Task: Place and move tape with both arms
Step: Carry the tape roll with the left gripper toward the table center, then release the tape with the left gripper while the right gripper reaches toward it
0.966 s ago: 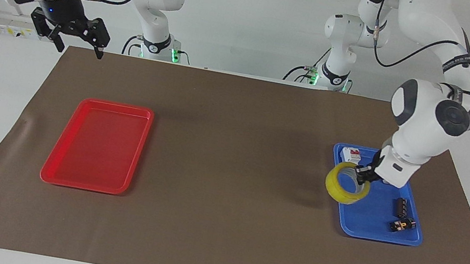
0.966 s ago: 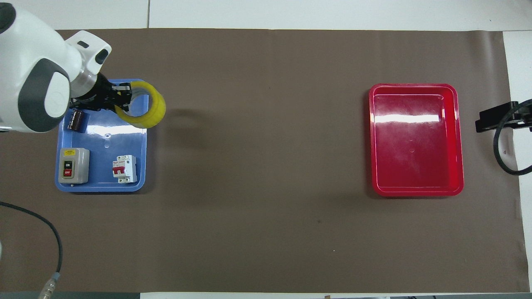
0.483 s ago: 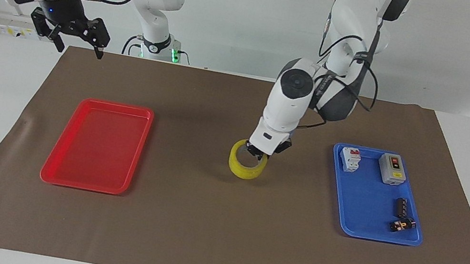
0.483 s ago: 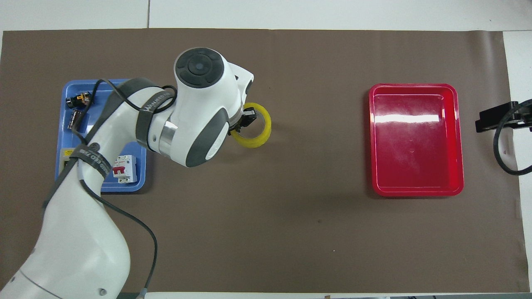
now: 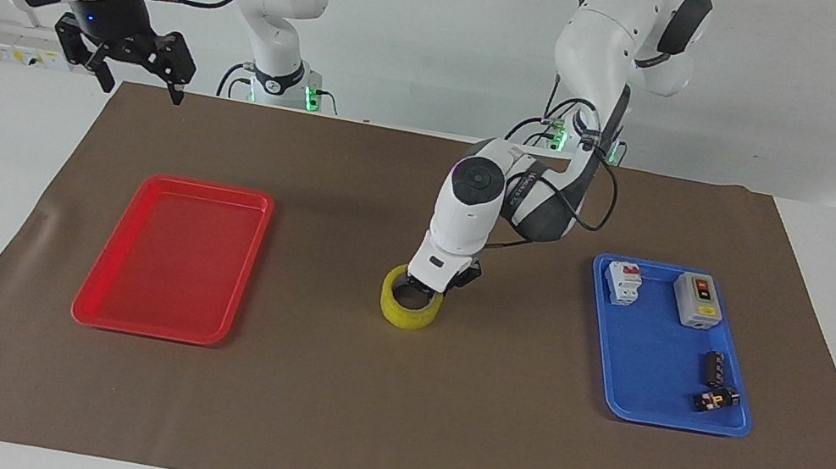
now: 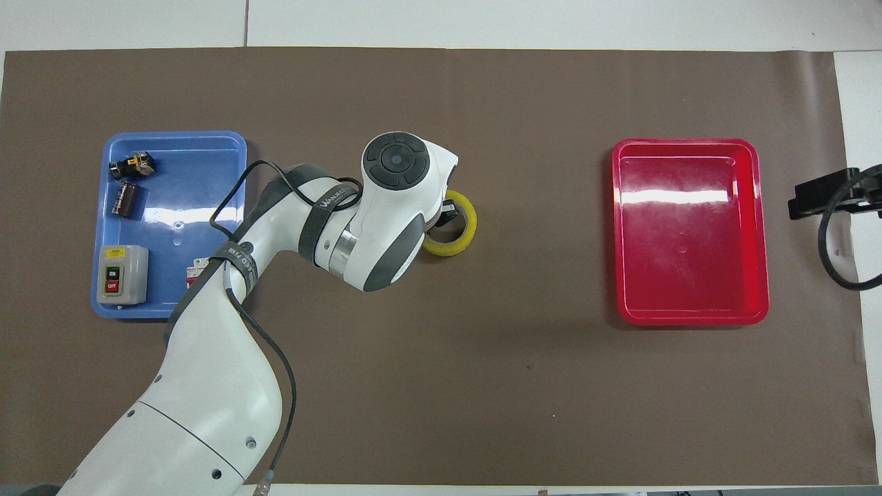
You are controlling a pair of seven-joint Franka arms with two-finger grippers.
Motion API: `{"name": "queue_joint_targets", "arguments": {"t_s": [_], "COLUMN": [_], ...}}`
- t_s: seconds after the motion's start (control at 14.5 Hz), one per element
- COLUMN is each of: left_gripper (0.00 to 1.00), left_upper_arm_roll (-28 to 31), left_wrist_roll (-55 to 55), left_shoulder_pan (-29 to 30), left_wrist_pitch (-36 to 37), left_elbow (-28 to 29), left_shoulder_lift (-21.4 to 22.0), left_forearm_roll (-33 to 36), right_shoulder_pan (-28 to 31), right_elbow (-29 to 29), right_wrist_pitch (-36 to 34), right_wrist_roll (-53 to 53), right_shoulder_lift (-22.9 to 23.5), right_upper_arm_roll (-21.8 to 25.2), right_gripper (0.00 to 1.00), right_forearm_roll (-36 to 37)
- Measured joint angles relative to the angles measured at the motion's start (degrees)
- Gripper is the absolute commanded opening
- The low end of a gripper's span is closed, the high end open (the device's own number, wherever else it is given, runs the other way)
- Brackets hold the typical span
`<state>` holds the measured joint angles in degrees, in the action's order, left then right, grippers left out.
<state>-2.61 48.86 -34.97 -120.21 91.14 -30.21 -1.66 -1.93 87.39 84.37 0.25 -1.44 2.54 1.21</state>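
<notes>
- Facing view: the tape (image 5: pixel 408 315) lies flat on the brown mat (image 5: pixel 383 435) at about mat ctr, w/ the red tray (image 5: pixel 152 327) at its 9 o'clock and the blue tray (image 5: pixel 640 415) at its 3 o'clock. It's well apart from both.
- The left gripper (image 5: pixel 433 287) is down at the roll's rim, at the 1 o'clock side of the ring. We can't tell whether its jaws clamp the rim or have let go.
- The right gripper (image 5: pixel 140 89) waits in the air over the mat corner at 10 o'clock of the view, jaws apart, nothing in them.
- Progress, as we judge it: the tape is out of the blue tray and set at the ctr, so the 1st leg looks done or nearly so.
- Left to do, as we judge it: the left arm clears off, the right arm picks the roll up and takes it on, prob. to the red tray, which has nothing in it.
- Overhead view: the left arm's wrist covers part of the tape (image 6: pixel 463 231); only the 3 o'clock arc of the ring shows.
- Tape's look: wide ring, translucent yellow, hole facing up, dark mat showing through the middle.
- It sits level on the desk's mat w/ no tilt we can see.
</notes>
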Motion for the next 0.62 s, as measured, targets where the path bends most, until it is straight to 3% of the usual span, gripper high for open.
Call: {"name": "queue_joint_targets", "arguments": {"t_s": [0.14,0.28,0.62], "left_gripper": [1.0,1.0,1.0], "left_upper_arm_roll": [1.57,4.88,6.89], "left_wrist_roll": [0.04,-1.07,-20.96], "left_shoulder_pan": [0.06,1.12,16.46], "left_wrist_pitch": [1.77,7.01,26.97], "left_elbow": [-0.92,-3.22,-4.33], "left_shoulder_lift": [0.71,4.12,20.83], "left_forearm_roll": [0.0,0.0,0.0], "right_shoulder_pan": [0.0,0.0,0.17], "right_elbow": [0.0,0.0,0.3], "right_wrist_pitch": [0.0,0.0,2.05], "right_wrist_roll": [0.0,0.0,-0.02], "right_shoulder_lift": [0.0,0.0,-0.01], "right_upper_arm_roll": [0.0,0.0,0.27], "right_gripper": [1.0,1.0,1.0], "right_forearm_roll": [0.0,0.0,-2.28]}}
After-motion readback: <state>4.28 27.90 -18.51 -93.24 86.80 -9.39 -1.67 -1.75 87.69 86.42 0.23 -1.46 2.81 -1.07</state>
